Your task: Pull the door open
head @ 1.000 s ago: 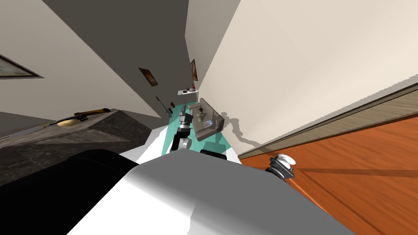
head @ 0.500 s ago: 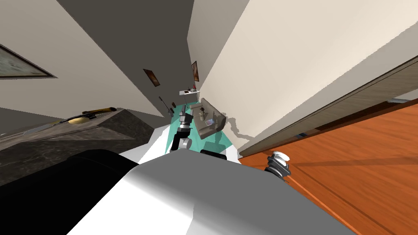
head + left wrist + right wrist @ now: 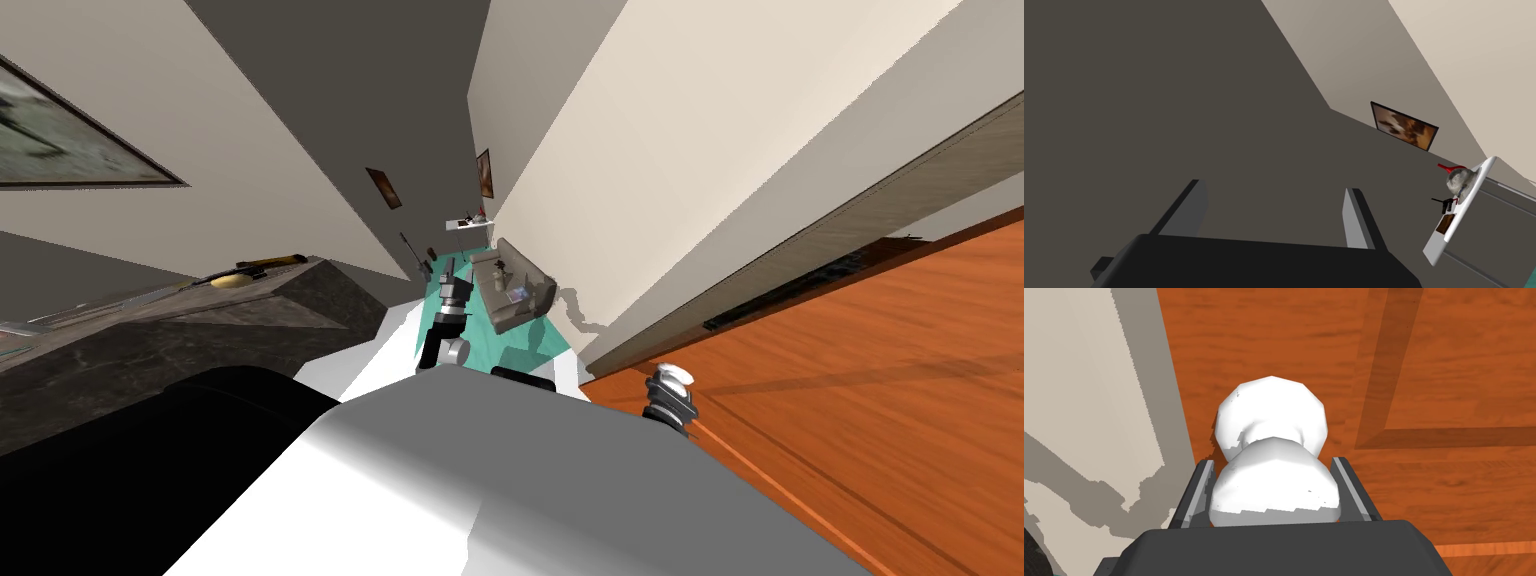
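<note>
Right wrist view: right gripper (image 3: 1272, 462) clamped on the white knob (image 3: 1274, 493) of the orange wooden door (image 3: 1449, 363), near its edge by the cream wall (image 3: 1089, 388).
Pull along the door's swing arc, wrist turning with it, so the blades don't slip off the round knob; left gripper (image 3: 1274, 186) hangs open.

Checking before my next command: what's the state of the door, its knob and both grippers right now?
Door: partly open, with a dark gap between its edge and the frame.
Knob: white, gripped on both sides.
Right gripper: shut on the knob.
Left gripper: open, holding nothing, away from the door.
</note>
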